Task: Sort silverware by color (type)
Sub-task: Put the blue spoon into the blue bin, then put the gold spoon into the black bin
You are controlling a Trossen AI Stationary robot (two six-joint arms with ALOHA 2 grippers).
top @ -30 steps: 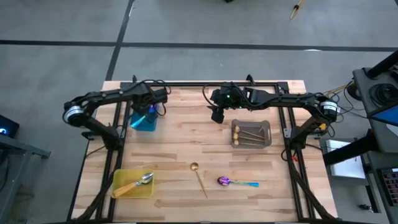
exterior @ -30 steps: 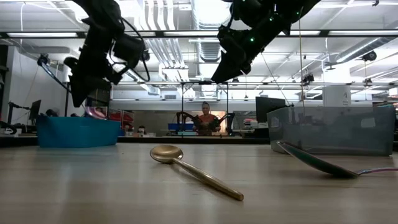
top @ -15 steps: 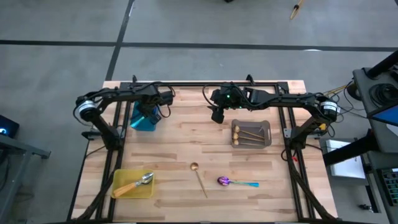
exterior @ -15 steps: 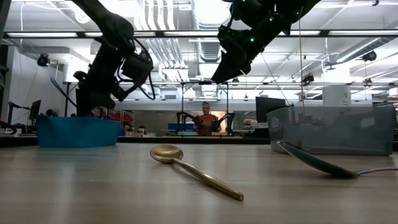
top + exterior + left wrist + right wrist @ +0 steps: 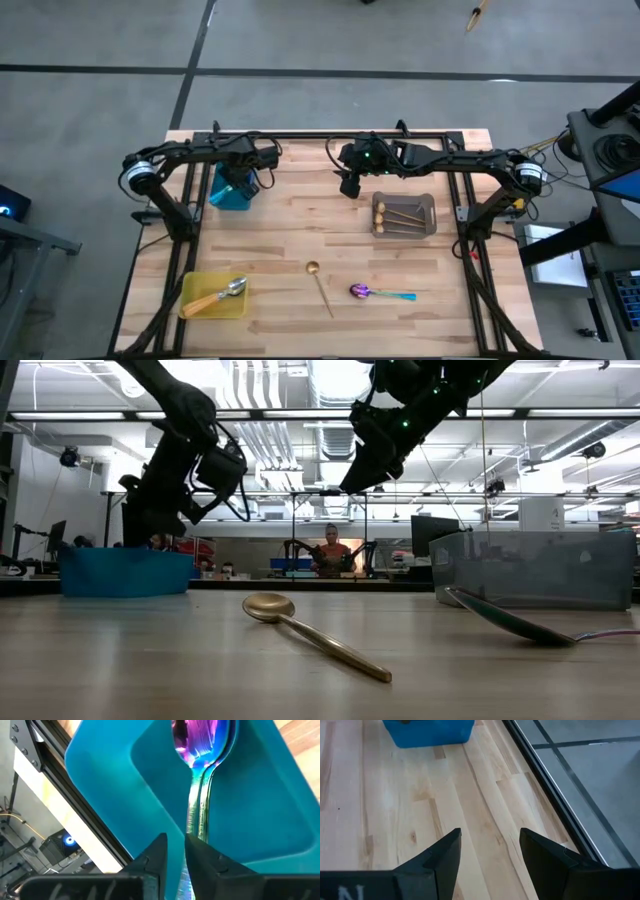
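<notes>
The left gripper [image 5: 173, 851], lower than a second ago, is hovering over the teal plastic tray [image 5: 232, 189], fingers nearly together above glossy iridescent spoons [image 5: 202, 750]; the right gripper [image 5: 490, 847] is waiting, jaws apart, over bare wood.

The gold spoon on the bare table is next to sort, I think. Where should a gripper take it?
Probably mid-handle, from straight above. The gold spoon lies flat and alone on the table, its thin handle running diagonally, so the fingers should straddle it crosswise. The right gripper, open, hangs nearer.
</notes>
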